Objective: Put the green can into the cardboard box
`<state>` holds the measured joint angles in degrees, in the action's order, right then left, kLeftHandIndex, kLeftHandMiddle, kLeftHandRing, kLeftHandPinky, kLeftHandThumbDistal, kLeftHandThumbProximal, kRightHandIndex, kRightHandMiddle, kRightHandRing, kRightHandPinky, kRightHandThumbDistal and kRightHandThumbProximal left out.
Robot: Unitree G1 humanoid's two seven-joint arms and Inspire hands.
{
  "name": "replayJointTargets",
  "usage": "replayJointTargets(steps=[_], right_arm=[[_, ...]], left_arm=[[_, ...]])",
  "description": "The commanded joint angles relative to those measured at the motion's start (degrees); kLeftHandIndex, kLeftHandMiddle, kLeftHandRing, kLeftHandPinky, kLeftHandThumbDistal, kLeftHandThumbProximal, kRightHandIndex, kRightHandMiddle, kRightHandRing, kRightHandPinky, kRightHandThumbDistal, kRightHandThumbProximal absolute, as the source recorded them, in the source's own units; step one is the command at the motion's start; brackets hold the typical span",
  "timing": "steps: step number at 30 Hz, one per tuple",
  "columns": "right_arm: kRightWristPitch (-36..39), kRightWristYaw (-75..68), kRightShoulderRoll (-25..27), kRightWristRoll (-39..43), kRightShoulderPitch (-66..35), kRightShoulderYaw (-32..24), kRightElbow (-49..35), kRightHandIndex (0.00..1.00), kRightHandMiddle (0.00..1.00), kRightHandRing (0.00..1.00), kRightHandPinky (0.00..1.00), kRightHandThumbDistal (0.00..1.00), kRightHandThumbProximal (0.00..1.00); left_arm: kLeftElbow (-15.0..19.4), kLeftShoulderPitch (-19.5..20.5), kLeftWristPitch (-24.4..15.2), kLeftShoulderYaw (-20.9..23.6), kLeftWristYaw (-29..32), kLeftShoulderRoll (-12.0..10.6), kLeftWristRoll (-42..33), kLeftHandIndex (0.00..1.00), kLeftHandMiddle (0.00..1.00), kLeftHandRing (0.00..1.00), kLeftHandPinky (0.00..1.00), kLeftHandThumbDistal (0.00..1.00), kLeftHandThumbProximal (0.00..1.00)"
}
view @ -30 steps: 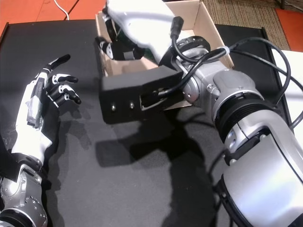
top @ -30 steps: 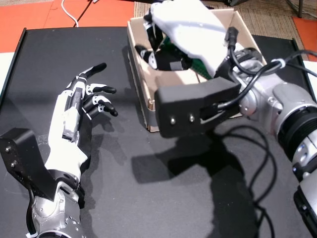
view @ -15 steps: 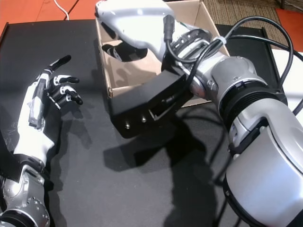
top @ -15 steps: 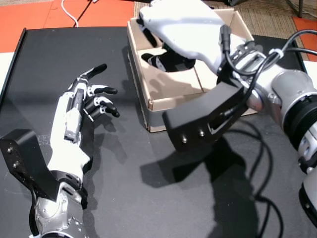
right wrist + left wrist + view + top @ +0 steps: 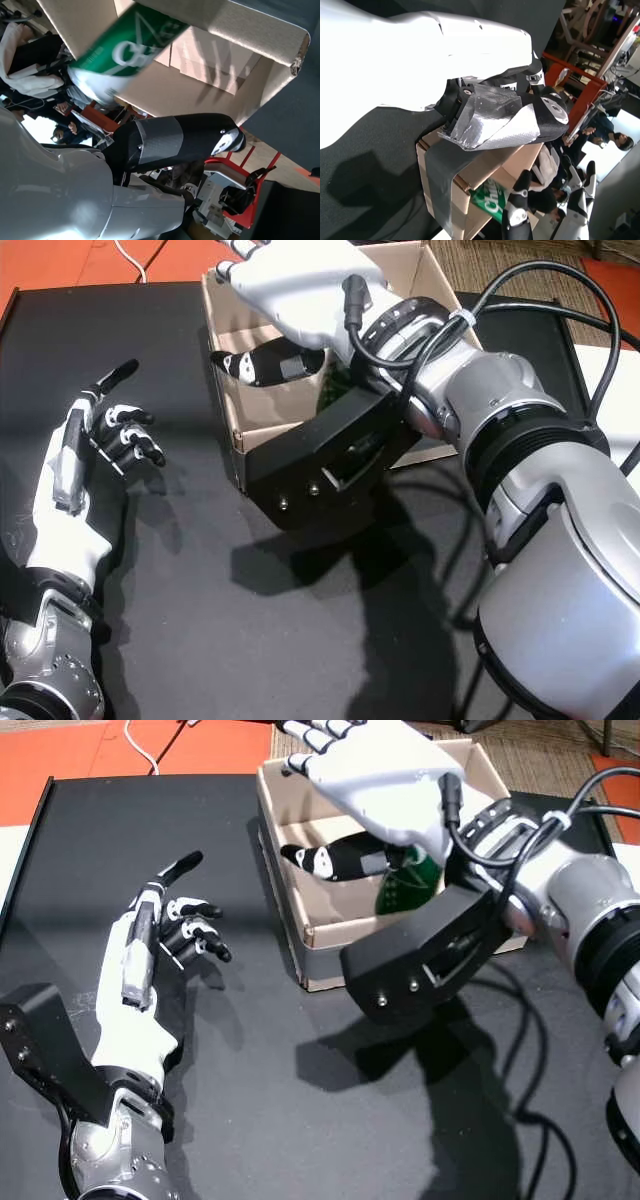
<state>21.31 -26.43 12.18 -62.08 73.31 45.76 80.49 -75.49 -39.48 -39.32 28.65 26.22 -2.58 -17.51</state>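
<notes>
The green can lies inside the cardboard box, under my right hand and free of its fingers. In the right wrist view the can is tilted against the box wall. My right hand hovers open over the box, fingers stretched past the far rim and thumb reaching down inside. In both head views my left hand hovers open above the black table, left of the box and apart from it. A sliver of the can shows inside the box under the right hand.
The black table ends at a raised left edge, with orange floor and a white cable beyond. Black cables trail from the right arm. The right wrist's black camera mount overhangs the box front.
My right hand has opened and let go of the green can, which now lies in the box. The hand's fingers have stretched out over the far rim. The left hand has hardly moved.
</notes>
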Motion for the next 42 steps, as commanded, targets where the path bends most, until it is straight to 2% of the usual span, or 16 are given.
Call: replayJointTargets(steps=[1,4,7,12,14,17,20,23,25,26,28,29,32,36,38,42], right_arm=[[0.7,0.9,0.4,1.5,1.5,-1.2,0.3,0.94,0.96,0.98,0.86,0.65,0.76],[1.0,1.6,0.4,2.7,1.2,-2.3,0.3,0.91,0.95,0.98,0.86,0.68,0.73],[1.3,1.8,0.4,4.0,0.7,-3.8,0.2,0.89,0.94,0.97,0.9,0.73,0.72],[3.2,-1.5,1.0,6.9,-0.3,-6.8,-0.1,0.86,0.89,0.94,0.92,0.79,0.77],[4.2,-3.7,1.4,7.8,-0.3,-7.8,-0.3,0.89,0.9,0.95,0.93,0.8,0.77],[6.6,-7.5,2.6,9.4,-0.2,-9.4,-0.8,0.85,0.88,0.93,0.92,0.83,0.67],[9.3,-12.0,3.7,10.9,-0.6,-11.2,-1.3,0.83,0.87,0.92,0.91,0.77,0.67],[13.6,-15.6,5.3,12.1,-1.9,-12.5,-2.0,0.86,0.88,0.94,0.94,0.69,0.61],[16.2,-19.0,6.7,11.5,-3.3,-12.2,-2.6,0.86,0.9,0.96,0.95,0.66,0.59],[17.4,-21.2,7.5,10.9,-4.2,-11.8,-3.0,0.86,0.91,0.96,0.95,0.64,0.58],[18.8,-26.2,9.1,9.3,-6.1,-10.5,-3.5,0.87,0.91,0.96,0.95,0.56,0.64],[19.5,-28.5,9.9,8.8,-7.2,-10.0,-3.7,0.87,0.9,0.95,0.95,0.57,0.65],[21.5,-31.6,11.8,9.2,-10.5,-9.9,-3.9,0.9,0.9,0.94,0.94,0.59,0.58],[24.2,-28.6,13.0,13.2,-14.7,-13.1,-3.5,0.87,0.89,0.93,0.95,0.55,0.6],[25.9,-25.6,13.2,15.8,-17.1,-15.1,-3.5,0.84,0.88,0.93,0.96,0.52,0.55],[27.7,-23.2,13.9,18.2,-21.0,-16.9,-4.0,0.81,0.87,0.95,0.96,0.41,0.56]], left_arm=[[-0.1,0.2,0.9,-0.1,0.6,-0.3,0.1,0.18,0.2,0.31,0.68,0.07,0.8],[-0.2,0.1,0.7,-0.3,-0.5,-0.3,0.4,0.17,0.19,0.3,0.66,0.12,0.8],[-0.2,0.1,0.6,-0.7,-1.8,-0.1,0.9,0.16,0.18,0.3,0.66,0.12,0.79],[-0.3,0.1,1.7,-1.1,-2.2,0.6,0.7,0.16,0.18,0.3,0.66,0.07,0.79],[-0.4,0.1,2.5,-1.3,-2.4,1.2,0.9,0.16,0.18,0.31,0.67,0.06,0.8],[-0.5,0.0,3.6,-1.8,-2.8,2.0,1.3,0.14,0.18,0.31,0.66,0.08,0.81],[-0.5,-0.2,4.7,-1.6,-2.1,2.4,0.7,0.15,0.18,0.32,0.67,0.08,0.79],[-0.4,-0.3,4.7,-1.3,-2.6,2.2,0.4,0.15,0.18,0.32,0.65,0.06,0.79],[-0.3,-0.8,5.7,-0.1,-1.4,2.3,-1.0,0.21,0.24,0.39,0.64,0.06,0.76],[-0.2,-1.2,6.5,0.9,-1.2,2.5,-2.0,0.27,0.31,0.47,0.65,0.13,0.73],[-0.1,-2.0,7.3,2.5,-1.2,3.3,-3.5,0.36,0.4,0.55,0.66,0.04,0.69],[-0.1,-2.4,7.3,3.3,-1.8,3.8,-4.0,0.39,0.42,0.57,0.67,0.01,0.7],[-0.1,-3.3,8.0,5.7,-3.7,5.4,-5.2,0.42,0.43,0.6,0.7,0.0,0.76],[-0.2,-4.0,9.2,8.5,-4.3,7.3,-7.2,0.46,0.47,0.62,0.72,0.0,0.79],[-0.3,-4.6,11.6,10.9,-3.7,8.2,-9.9,0.45,0.47,0.61,0.71,0.03,0.78],[-0.4,-5.1,15.9,14.4,-2.8,9.8,-13.5,0.48,0.5,0.64,0.71,0.02,0.78]])
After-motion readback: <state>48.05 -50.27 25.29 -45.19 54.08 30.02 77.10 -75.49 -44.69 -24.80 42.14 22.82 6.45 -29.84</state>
